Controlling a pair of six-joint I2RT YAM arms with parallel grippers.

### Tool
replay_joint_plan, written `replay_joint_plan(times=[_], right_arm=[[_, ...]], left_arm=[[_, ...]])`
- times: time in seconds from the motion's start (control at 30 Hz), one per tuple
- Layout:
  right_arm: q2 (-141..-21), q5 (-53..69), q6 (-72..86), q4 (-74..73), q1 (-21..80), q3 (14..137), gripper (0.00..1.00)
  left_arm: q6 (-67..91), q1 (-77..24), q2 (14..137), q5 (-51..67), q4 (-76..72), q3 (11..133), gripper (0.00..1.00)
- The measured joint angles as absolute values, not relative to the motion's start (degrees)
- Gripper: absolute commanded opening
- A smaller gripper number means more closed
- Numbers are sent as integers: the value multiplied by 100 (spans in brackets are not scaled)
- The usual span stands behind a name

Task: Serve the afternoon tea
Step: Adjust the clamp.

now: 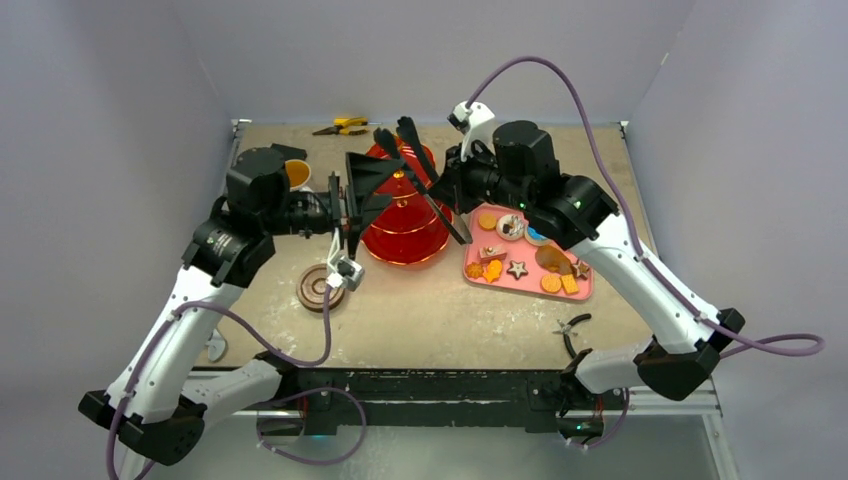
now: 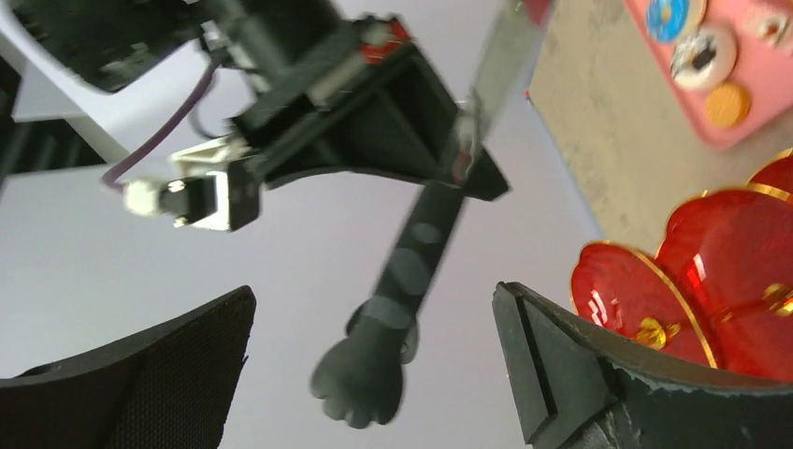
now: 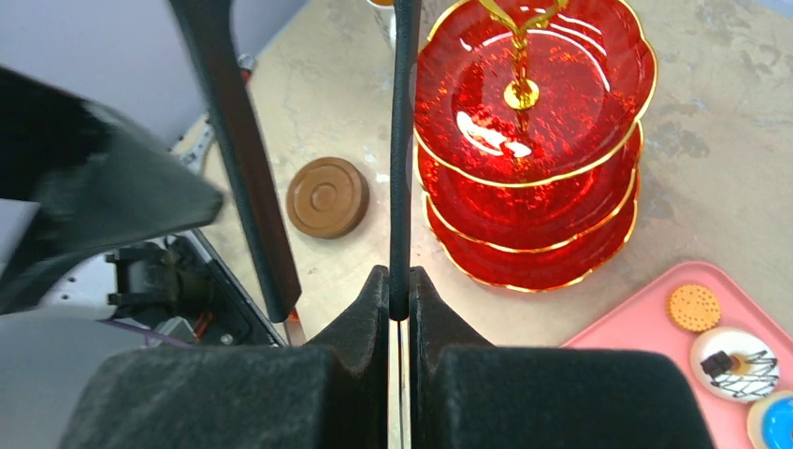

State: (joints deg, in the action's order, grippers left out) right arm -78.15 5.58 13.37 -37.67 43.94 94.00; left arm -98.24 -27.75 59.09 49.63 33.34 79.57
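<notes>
Beige tabletop below: my right gripper clamps one leg of the black tongs, left gripper gapes empty; advise spanning both legs before fetching pastries.

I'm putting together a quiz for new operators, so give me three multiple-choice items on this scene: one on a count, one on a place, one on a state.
1. How many tiers has the red stand? A two; B three; C four.
2. Where do the pastries lie? A on the pink tray; B on the stand's top tier; C on the stand's bottom tier.
3. How is the right gripper? A wide open; B shut on the tongs; C shut on the stand's handle.
Key: 1 B, three gold-rimmed plates are stacked; 2 A, the tiers are bare and the sweets sit on the tray; 3 B, its fingers pinch one black arm of the tongs.
</notes>
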Motion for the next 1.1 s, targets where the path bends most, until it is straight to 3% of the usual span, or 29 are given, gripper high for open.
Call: replay_joint_plan(times=[0.2,0.47,0.77,0.97,1.1], right_arm=[[-7817,827,1610,-3787,4394,9642,0],[-7937,1332,1865,-3837,4390,9741,0],[-8038,1929,2141,-3800,4274,9741,0],[-8143,2545,2447,-3564,4101,9741,0],[-8246,2810,2600,-3430,4053,9738,0]], left_arm=[[-11327,-2783,5811,4934,2630,7032,96],[-11751,-2783,5754,5127,829,6281,88],[-11751,-2790,5815,5315,-355,6237,57],[-11751,-2823,5697,5509,-161,6136,53],[-11751,-2827,5645,5507,-84,6047,37]])
